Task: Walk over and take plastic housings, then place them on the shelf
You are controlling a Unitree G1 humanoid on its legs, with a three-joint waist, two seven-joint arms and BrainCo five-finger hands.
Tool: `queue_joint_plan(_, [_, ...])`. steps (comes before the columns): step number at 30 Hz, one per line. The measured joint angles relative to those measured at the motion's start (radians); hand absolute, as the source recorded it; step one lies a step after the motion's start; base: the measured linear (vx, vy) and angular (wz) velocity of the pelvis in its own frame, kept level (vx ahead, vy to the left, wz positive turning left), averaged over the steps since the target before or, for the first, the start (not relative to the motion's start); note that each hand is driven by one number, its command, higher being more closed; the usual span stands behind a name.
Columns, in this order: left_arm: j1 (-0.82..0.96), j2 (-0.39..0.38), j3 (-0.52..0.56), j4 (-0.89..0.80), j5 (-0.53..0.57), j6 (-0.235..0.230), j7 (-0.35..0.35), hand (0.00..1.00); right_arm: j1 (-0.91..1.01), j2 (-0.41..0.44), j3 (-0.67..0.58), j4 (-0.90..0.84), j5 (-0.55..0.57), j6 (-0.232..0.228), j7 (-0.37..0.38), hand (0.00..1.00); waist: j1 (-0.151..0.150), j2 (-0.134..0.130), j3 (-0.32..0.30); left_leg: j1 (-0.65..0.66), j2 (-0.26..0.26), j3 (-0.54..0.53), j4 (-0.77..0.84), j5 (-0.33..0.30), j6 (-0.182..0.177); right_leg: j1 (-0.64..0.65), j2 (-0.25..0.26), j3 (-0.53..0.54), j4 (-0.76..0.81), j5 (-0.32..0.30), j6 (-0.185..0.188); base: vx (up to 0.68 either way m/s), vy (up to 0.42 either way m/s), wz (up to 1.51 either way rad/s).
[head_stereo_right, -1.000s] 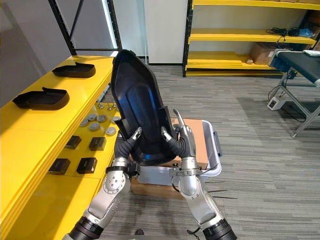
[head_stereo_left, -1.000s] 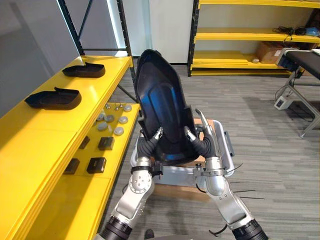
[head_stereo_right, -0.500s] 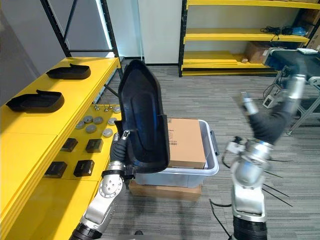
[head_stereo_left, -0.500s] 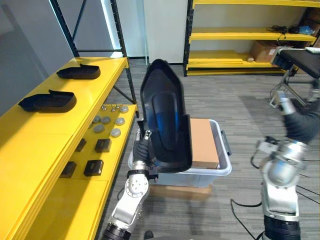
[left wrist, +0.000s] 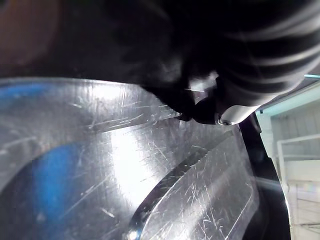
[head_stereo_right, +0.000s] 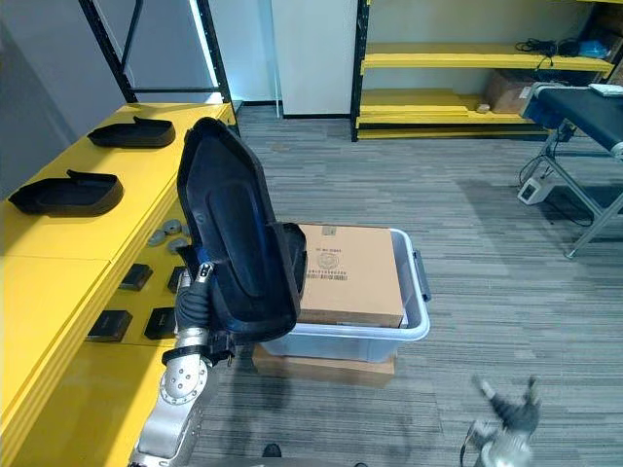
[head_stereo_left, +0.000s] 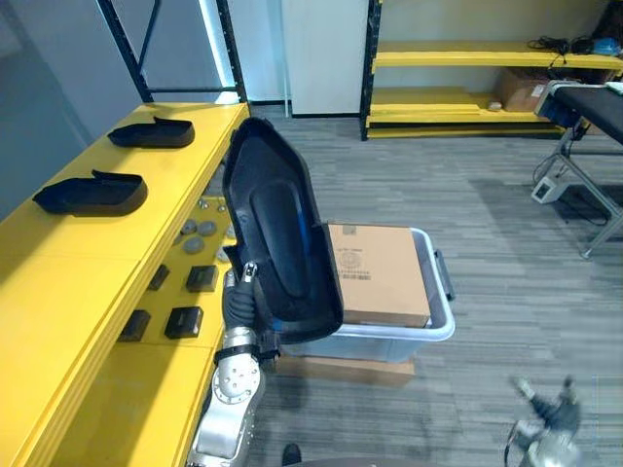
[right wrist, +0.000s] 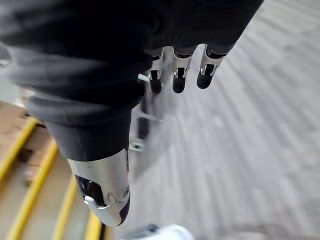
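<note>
Gripping the black plastic housing [head_stereo_left: 277,233] at its lower edge, my left hand [head_stereo_left: 241,300] has fingers [head_stereo_left: 249,272] curled round the rim, holding it upright between the yellow shelf [head_stereo_left: 88,263] and a pale bin [head_stereo_left: 440,326] carrying a cardboard box [head_stereo_left: 377,272]. My right hand [head_stereo_right: 506,416] hangs low near the floor, well apart, its fingers straight and empty.

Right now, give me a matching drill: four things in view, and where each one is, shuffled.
Things:
1. large black housing
2. cardboard box
3. two black housings lying flat
4. right robot hand

Places:
A. in the clear bin
B. hanging low on the robot's right side
C. gripped by the left robot hand
D. on top of the yellow shelf

Pairs: 1-C, 2-A, 3-D, 4-B.
</note>
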Motion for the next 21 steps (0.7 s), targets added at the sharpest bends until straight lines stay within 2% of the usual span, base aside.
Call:
queue_joint_plan(2, [0.023,0.002,-0.003,-0.001,0.000,-0.003,-0.011,1.00,0.002,0.011,0.037,0.030,-0.010,0.007,0.024,0.00,0.003,-0.002,0.001,0.002,-0.005,-0.015,0.000,-0.003,0.002,0.014,-0.005,-0.021,-0.001,-0.009,0.000,-0.01,0.001,0.32])
queue_joint_plan(6, [0.042,0.004,-0.019,-0.016,-0.002,-0.004,-0.014,1.00,-0.011,0.013,0.117,0.080,-0.052,0.017,0.026,0.00,0.011,-0.012,0.012,-0.038,-0.023,-0.079,0.007,-0.003,0.002,0.011,-0.012,-0.093,0.055,-0.048,0.007,-0.01,-0.023,0.70])
queue_joint_plan(8, [0.031,0.006,-0.041,-0.033,-0.011,-0.006,-0.014,1.00,-0.044,0.014,0.145,0.107,-0.091,0.029,0.022,0.00,0.023,-0.023,0.053,-0.090,-0.049,-0.147,0.066,-0.004,0.007,0.004,-0.031,-0.183,0.131,-0.100,0.013,-0.02,-0.015,1.22])
queue_joint_plan(9, [0.032,0.006,-0.047,-0.037,-0.012,-0.005,-0.014,1.00,-0.048,0.014,0.149,0.110,-0.095,0.030,0.020,0.00,0.028,-0.033,0.062,-0.102,-0.053,-0.148,0.075,-0.009,0.019,0.003,-0.039,-0.213,0.144,-0.112,0.013,-0.02,-0.043,1.43])
queue_joint_plan(10, [0.032,0.005,-0.060,-0.041,-0.022,-0.006,-0.016,1.00,-0.058,0.018,0.150,0.122,-0.107,0.031,0.017,0.00,0.030,-0.047,0.065,-0.126,-0.058,-0.124,0.074,-0.037,0.061,0.010,-0.054,-0.284,0.153,-0.126,0.017,0.02,-0.038,1.72])
queue_joint_plan(11, [0.029,0.003,-0.070,-0.042,-0.032,-0.006,-0.020,1.00,-0.077,0.024,0.149,0.147,-0.119,0.034,0.012,0.00,0.030,-0.080,0.070,-0.145,-0.066,-0.051,0.084,-0.075,0.118,0.016,-0.089,-0.355,0.147,-0.122,0.008,0.08,0.001,1.86])
queue_joint_plan(12, [0.019,0.003,-0.078,-0.043,-0.039,-0.006,-0.023,1.00,-0.083,0.026,0.149,0.149,-0.122,0.035,0.009,0.00,0.028,-0.078,0.080,-0.162,-0.056,0.018,0.114,-0.083,0.129,0.024,-0.100,-0.392,0.151,-0.122,0.008,0.09,0.038,1.76])
queue_joint_plan(13, [0.012,-0.006,-0.083,-0.044,-0.044,-0.010,-0.025,1.00,-0.105,0.013,0.148,0.149,-0.126,0.036,0.003,0.00,0.036,-0.069,0.099,-0.192,-0.016,0.174,0.166,-0.092,0.155,0.040,-0.105,-0.451,0.157,-0.129,0.012,0.11,0.040,1.58])
queue_joint_plan(14, [0.012,-0.019,-0.083,-0.044,-0.047,-0.010,-0.024,1.00,-0.125,0.001,0.147,0.149,-0.126,0.037,0.003,0.00,0.031,-0.066,0.101,-0.203,0.020,0.335,0.204,-0.103,0.230,0.059,-0.111,-0.501,0.174,-0.140,0.023,0.09,0.009,1.54])
queue_joint_plan(15, [0.012,-0.018,-0.083,-0.044,-0.049,-0.010,-0.025,1.00,-0.132,-0.005,0.149,0.144,-0.126,0.037,0.003,0.00,0.028,-0.068,0.102,-0.199,0.030,0.404,0.223,-0.116,0.265,0.077,-0.121,-0.519,0.176,-0.140,0.023,0.17,0.043,1.66])
queue_joint_plan(16, [0.009,-0.015,-0.090,-0.044,-0.050,-0.017,-0.027,1.00,-0.138,-0.010,0.149,0.136,-0.126,0.037,0.002,0.00,0.016,-0.072,0.104,-0.189,0.051,0.527,0.265,-0.135,0.294,0.107,-0.140,-0.551,0.190,-0.140,0.024,0.23,0.101,1.67])
queue_joint_plan(17, [0.003,-0.016,-0.109,-0.045,-0.053,-0.029,-0.028,1.00,-0.150,-0.018,0.141,0.137,-0.126,0.037,0.002,0.00,0.007,-0.060,0.104,-0.173,0.070,0.596,0.285,-0.125,0.265,0.119,-0.164,-0.585,0.229,-0.146,0.033,0.23,0.115,1.51])
queue_joint_plan(18, [0.002,-0.015,-0.114,-0.047,-0.056,-0.034,-0.029,1.00,-0.158,-0.019,0.135,0.140,-0.126,0.037,0.002,0.00,0.013,-0.058,0.103,-0.166,0.059,0.593,0.278,-0.127,0.229,0.125,-0.174,-0.593,0.233,-0.151,0.039,0.21,0.111,1.06])
queue_joint_plan(19, [-0.007,-0.011,-0.113,-0.048,-0.069,-0.048,-0.029,1.00,-0.180,-0.020,0.134,0.141,-0.126,0.037,0.002,0.00,0.016,-0.068,0.104,-0.167,0.033,0.564,0.283,-0.136,0.165,0.152,-0.182,-0.603,0.213,-0.158,0.050,0.18,0.080,0.67])
queue_joint_plan(21, [-0.030,-0.012,-0.125,-0.046,-0.085,-0.047,-0.029,1.00,-0.207,0.001,0.135,0.143,-0.126,0.038,0.003,0.00,0.018,-0.079,0.106,-0.189,0.011,0.537,0.345,-0.178,0.148,0.186,-0.195,-0.615,0.184,-0.155,0.064,0.20,0.091,0.58])
